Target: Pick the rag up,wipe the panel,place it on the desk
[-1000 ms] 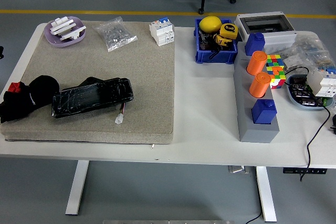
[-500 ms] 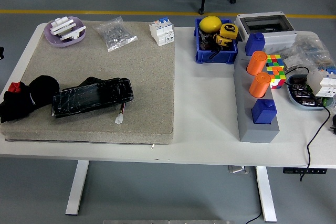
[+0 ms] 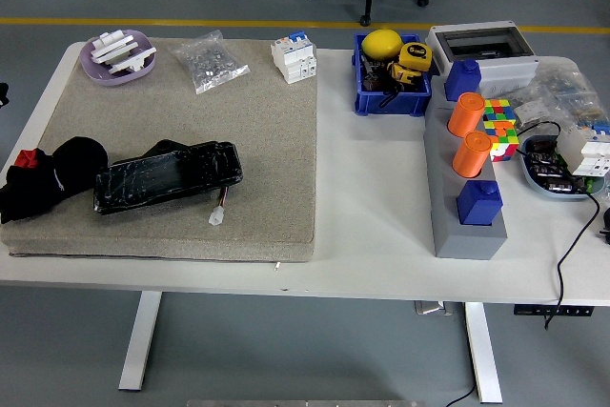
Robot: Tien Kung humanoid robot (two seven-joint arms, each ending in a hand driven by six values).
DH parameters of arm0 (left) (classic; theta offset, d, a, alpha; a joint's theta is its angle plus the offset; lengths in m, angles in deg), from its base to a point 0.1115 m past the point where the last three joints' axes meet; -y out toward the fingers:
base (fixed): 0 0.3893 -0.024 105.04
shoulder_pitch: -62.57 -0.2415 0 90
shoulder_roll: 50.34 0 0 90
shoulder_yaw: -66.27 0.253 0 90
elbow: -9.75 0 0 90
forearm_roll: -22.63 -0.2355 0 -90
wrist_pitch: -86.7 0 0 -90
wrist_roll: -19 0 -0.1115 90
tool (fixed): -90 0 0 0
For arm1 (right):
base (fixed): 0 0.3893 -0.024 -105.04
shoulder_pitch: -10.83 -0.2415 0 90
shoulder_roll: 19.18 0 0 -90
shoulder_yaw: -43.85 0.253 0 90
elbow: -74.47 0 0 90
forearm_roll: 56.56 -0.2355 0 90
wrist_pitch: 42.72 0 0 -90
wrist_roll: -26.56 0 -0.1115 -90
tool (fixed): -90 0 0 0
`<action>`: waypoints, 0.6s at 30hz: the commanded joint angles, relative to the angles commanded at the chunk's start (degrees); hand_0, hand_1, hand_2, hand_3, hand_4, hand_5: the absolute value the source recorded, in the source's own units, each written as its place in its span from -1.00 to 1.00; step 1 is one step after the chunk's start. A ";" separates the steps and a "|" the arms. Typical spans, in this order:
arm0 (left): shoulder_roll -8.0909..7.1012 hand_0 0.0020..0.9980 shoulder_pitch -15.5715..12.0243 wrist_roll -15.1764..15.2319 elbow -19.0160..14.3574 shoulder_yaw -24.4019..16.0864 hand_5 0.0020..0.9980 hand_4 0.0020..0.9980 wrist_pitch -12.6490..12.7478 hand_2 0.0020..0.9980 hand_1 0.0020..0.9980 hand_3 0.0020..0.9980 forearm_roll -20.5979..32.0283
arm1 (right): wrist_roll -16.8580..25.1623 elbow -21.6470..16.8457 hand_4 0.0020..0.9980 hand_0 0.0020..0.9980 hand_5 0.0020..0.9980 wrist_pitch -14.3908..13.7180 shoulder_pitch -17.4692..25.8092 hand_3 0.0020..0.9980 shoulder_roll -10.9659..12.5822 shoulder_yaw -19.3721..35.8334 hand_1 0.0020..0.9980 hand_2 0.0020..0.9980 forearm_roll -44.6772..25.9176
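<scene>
No text, label, brand or number can be read in the head view. The yellow tape measure in the blue bin carries a dark mark on its side, but it is too small to read. The white circuit breaker at the far edge of the mat has blue parts and maybe some print, which is also too blurred. The black panel has a glossy face with no readable sign on it. The colored cube shows only plain squares.
</scene>
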State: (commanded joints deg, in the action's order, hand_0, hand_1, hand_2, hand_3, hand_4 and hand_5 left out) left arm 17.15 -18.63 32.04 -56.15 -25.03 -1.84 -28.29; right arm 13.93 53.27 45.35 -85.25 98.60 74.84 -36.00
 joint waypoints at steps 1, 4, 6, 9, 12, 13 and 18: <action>0.02 0.16 -0.05 0.00 0.02 -0.03 -0.84 0.57 0.00 0.23 0.28 0.19 0.00 | 0.01 -0.01 1.00 0.52 0.24 -0.01 -0.01 0.22 -0.01 0.06 0.22 0.27 0.03; 0.09 0.16 -0.07 -0.01 0.10 -0.08 -0.84 0.57 -0.01 0.23 0.28 0.19 -0.02 | 0.01 -0.01 1.00 0.52 0.24 0.01 0.02 0.22 -0.04 0.13 0.22 0.27 0.04; 0.10 0.16 -0.02 -0.02 0.10 -0.11 -0.84 0.57 -0.01 0.23 0.28 0.19 -0.03 | 0.01 0.00 1.00 0.52 0.24 0.03 0.05 0.22 -0.10 0.17 0.22 0.27 0.02; 0.09 0.16 0.01 -0.01 0.13 -0.14 -0.84 0.57 -0.02 0.23 0.28 0.19 -0.03 | 0.04 -0.03 1.00 0.52 0.24 -0.01 -0.01 0.22 -0.13 0.37 0.22 0.27 0.10; 0.09 0.16 0.18 -0.01 0.32 -0.08 -0.84 0.57 -0.05 0.23 0.28 0.19 -0.05 | 0.06 -0.04 1.00 0.52 0.24 -0.01 -0.01 0.22 -0.15 0.43 0.22 0.27 0.14; 0.09 0.16 0.20 0.00 0.32 -0.08 -0.84 0.57 -0.05 0.23 0.28 0.19 -0.05 | 0.06 -0.05 1.00 0.52 0.24 0.00 0.00 0.22 -0.15 0.44 0.22 0.27 0.14; -0.01 0.16 0.15 -0.01 0.27 -0.16 -0.84 0.57 -0.06 0.23 0.28 0.19 -0.06 | 0.09 -0.03 1.00 0.52 0.24 0.01 0.04 0.22 -0.22 0.52 0.22 0.27 0.13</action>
State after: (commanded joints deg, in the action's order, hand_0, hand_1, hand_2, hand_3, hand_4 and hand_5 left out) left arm 17.14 -18.47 32.03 -55.89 -25.19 -1.90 -28.35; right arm 14.02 53.24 45.35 -85.21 98.38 75.36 -35.87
